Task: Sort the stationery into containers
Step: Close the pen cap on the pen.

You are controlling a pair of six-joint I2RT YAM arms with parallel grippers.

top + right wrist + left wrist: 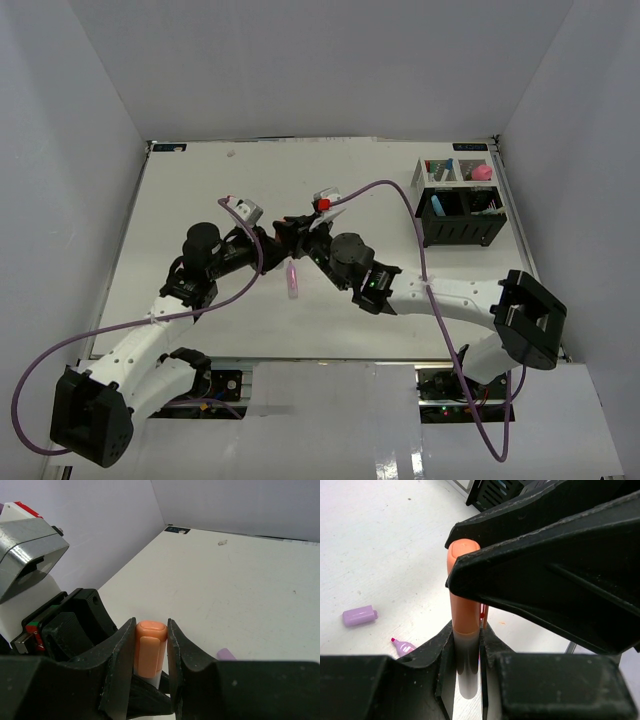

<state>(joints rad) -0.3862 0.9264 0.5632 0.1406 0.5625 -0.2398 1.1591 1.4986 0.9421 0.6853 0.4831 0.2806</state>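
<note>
An orange-capped marker (150,650) with a pale grey body (466,667) is held between both grippers above the middle of the table. My left gripper (467,630) is shut on the grey body. My right gripper (151,630) is shut on the orange cap (464,585). In the top view the two grippers, left (285,232) and right (312,238), meet tip to tip. The black organizer (460,215) with its white mesh compartments (450,172) stands at the far right and holds several items, a pink-capped bottle (482,172) among them.
A pink-purple marker (292,280) lies on the table just below the joined grippers. In the left wrist view a loose purple cap (359,615) and an uncapped purple marker (405,646) lie apart on the white table. Purple cables loop over both arms.
</note>
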